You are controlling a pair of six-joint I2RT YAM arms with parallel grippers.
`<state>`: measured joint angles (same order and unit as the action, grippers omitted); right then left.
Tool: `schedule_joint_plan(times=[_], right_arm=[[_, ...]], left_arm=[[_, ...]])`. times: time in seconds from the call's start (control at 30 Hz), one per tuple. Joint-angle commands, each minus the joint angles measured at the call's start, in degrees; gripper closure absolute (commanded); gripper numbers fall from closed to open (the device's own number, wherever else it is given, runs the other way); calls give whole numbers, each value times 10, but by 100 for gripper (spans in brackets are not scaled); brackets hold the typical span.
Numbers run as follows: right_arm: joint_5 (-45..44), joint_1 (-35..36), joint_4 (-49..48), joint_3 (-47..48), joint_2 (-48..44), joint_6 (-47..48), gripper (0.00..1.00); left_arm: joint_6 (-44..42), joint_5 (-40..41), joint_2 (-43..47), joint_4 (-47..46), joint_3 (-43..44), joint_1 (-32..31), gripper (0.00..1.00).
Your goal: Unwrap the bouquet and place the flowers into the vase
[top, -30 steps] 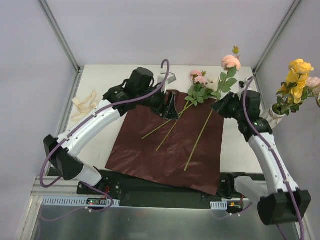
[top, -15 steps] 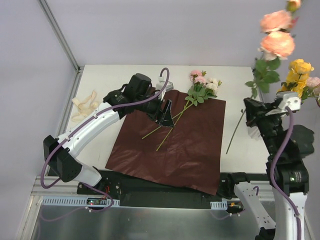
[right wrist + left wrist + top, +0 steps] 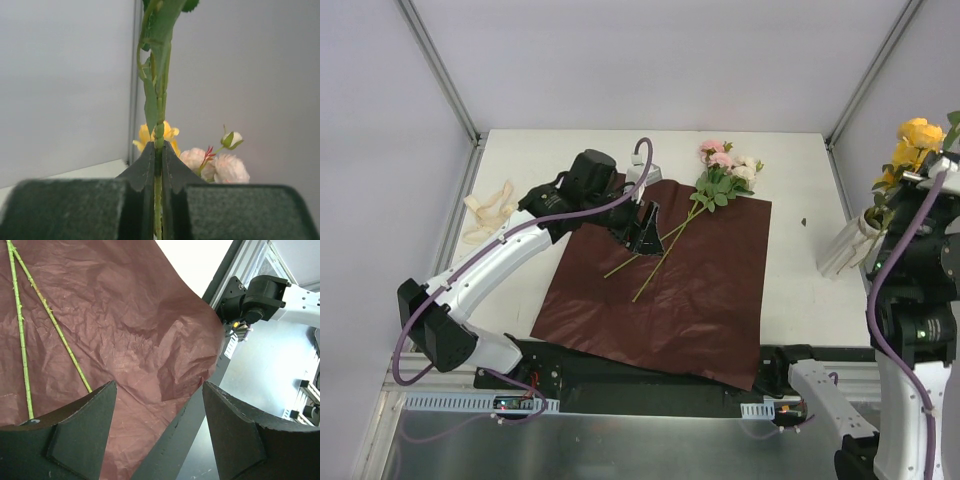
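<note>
Flower stem (image 3: 159, 112) stands pinched in closed right end effector (image 3: 158, 150); left end effector (image 3: 159, 386) gapes beside two loose stems (image 3: 56, 330).

**Blind spots**

Wrist view: stem (image 3: 159, 100) pinched in right gripper (image 3: 159, 155) runs off top edge, bloom unseen. Overhead, right arm (image 3: 920, 300) covers part of the vase (image 3: 847, 250) and yellow roses (image 3: 916, 138) by frame edge. Dark speck (image 3: 803, 222) on bench (image 3: 790, 170): possibly debris, too small to tell.
</note>
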<state>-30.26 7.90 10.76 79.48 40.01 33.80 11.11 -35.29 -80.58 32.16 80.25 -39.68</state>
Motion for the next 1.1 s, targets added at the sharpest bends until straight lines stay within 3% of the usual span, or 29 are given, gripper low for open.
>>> schedule_joint_plan(times=[0.0,0.33,0.7,1.07], right_arm=[[-50,-6,-159,21,41,112,100],[13,-42,-283,-18,51,126,99],[49,-113,-295,-29,77,40,100],[68,-201,-309,-106,54,-73,100]], left_arm=[[-18,12,33,-10,-4,3,30],[-21,11,17,-10,-5,23,30],[-21,9,21,-10,-6,26,30],[-19,5,14,-10,-5,36,30]])
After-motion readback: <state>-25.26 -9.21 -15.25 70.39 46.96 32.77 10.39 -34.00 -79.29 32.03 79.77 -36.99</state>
